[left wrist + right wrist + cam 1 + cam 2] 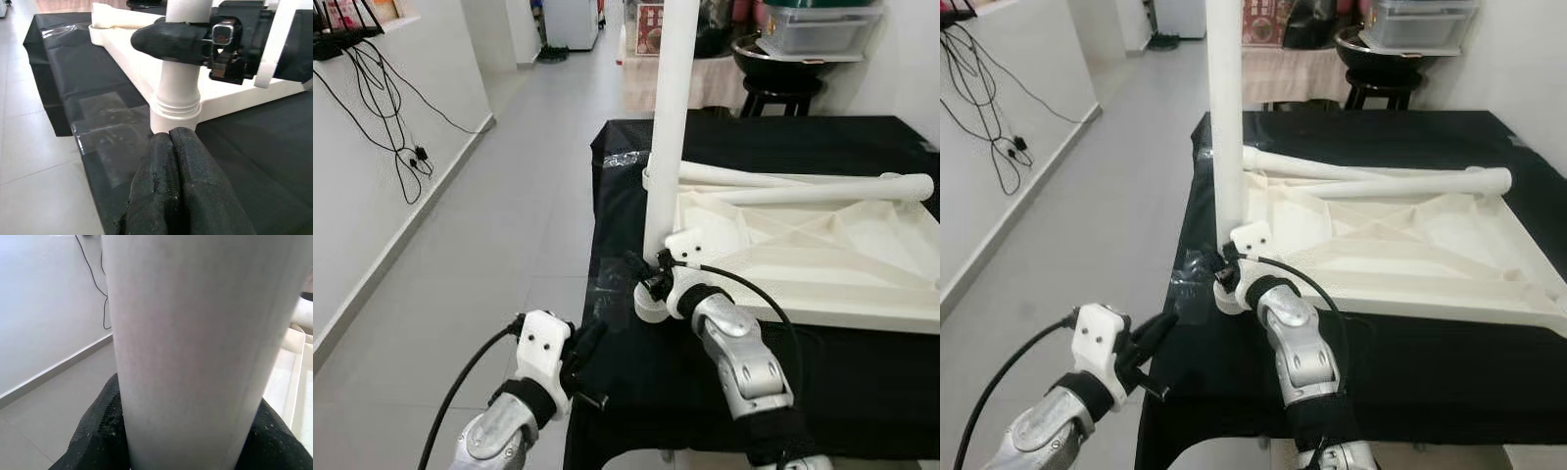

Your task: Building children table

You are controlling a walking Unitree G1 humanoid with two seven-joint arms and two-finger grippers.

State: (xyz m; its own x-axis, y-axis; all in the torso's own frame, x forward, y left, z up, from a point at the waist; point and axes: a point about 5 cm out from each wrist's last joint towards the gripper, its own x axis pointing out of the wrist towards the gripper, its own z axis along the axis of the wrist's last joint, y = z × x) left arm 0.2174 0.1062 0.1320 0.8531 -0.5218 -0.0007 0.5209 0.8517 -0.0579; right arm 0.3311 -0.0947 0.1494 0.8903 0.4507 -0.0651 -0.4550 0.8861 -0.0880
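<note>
One white table leg (671,117) stands upright in the corner socket (651,302) of the overturned white tabletop (822,264), at the corner nearest the robot on its left side. The tabletop lies on a table draped in black cloth (862,382). Two more legs (803,186) lie flat across the tabletop's far part. Right gripper (648,274): forearm reaches forward over the cloth, wrist bent inward, black fingers (166,41) clasped around the upright leg just above the socket. Left gripper (587,357): arm raised beside the table's left edge, fingers (181,186) pressed together, holding nothing, pointing at the leg's base, apart from it. Grey tiled floor (509,225) to the left.
</note>
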